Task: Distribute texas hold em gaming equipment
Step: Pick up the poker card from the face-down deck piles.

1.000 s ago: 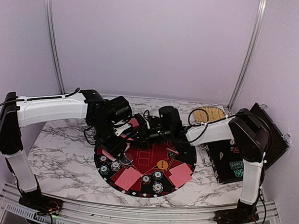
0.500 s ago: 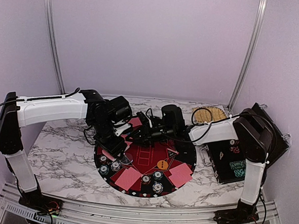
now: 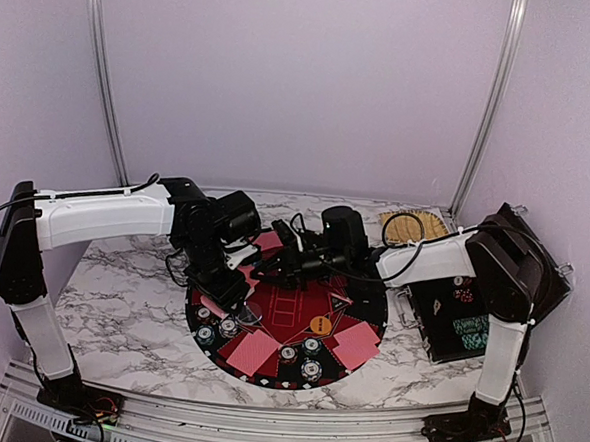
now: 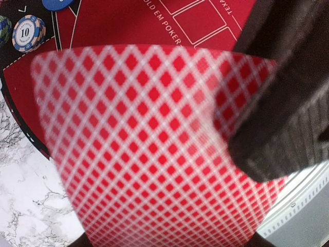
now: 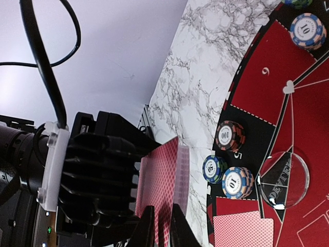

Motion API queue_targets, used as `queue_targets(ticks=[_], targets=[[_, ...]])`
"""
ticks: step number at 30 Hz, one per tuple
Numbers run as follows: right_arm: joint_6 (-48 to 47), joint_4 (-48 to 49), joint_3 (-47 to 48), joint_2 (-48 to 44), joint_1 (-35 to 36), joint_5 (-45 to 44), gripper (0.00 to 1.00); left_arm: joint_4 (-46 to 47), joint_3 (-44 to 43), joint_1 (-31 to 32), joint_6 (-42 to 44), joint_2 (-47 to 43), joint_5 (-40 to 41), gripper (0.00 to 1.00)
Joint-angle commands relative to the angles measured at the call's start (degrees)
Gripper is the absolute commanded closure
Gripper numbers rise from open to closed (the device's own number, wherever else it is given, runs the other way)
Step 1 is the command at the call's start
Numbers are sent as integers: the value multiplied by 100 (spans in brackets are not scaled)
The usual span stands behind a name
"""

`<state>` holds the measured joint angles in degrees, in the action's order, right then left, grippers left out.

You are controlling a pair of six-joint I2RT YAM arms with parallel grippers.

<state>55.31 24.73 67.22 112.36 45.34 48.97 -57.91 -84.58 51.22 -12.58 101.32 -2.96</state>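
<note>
Overhead: round black-and-red mat (image 3: 371, 296) on marble table (image 3: 119, 310). Both arms reach over its far side and hide that stretch. Black case (image 3: 449, 326) lies open at the table's right, just off the mat. Coloured printed pieces sit inside it, too small to name. Woven golden disc (image 3: 420, 226) sits behind the case, with a cable across it.

Left gripper (image 3: 236, 290) is clamped on the deck of playing cards (image 5: 167, 180), red diamond backs, over the mat's left part. The top card fills the left wrist view, one dark finger (image 4: 288, 103) across its right side. Right gripper (image 5: 163, 229): fingers narrowly apart, one either side of the deck's edge. Whether they actually pinch a card, cannot tell.

Counts, right wrist view:
- Four chip stacks: 100 chip (image 5: 230, 135), 20 chip (image 5: 214, 169), near 10 chip (image 5: 237, 181), far 10 chip (image 5: 307, 30). A fifth is cut by the top edge.
- One clear dealer button (image 5: 282, 177), just beside the first three.
- Two overlapping face-down cards (image 5: 241, 231) on the mat.

Counts, overhead:
- One orange button (image 3: 320, 324).
- Two card clusters at the near side: left cluster (image 3: 252, 351), right cluster (image 3: 356, 343).

Left wrist view: one blue button (image 4: 56, 4).
</note>
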Motion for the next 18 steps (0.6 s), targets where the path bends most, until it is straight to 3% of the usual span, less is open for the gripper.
queue_targets(ticks=[1, 18], targets=[[-9, 60, 10, -172, -58, -2, 92, -150, -114, -32, 31, 53, 24, 65], [180, 318, -168, -346, -268, 7, 99, -156, -53, -45, -5, 7, 80, 65]])
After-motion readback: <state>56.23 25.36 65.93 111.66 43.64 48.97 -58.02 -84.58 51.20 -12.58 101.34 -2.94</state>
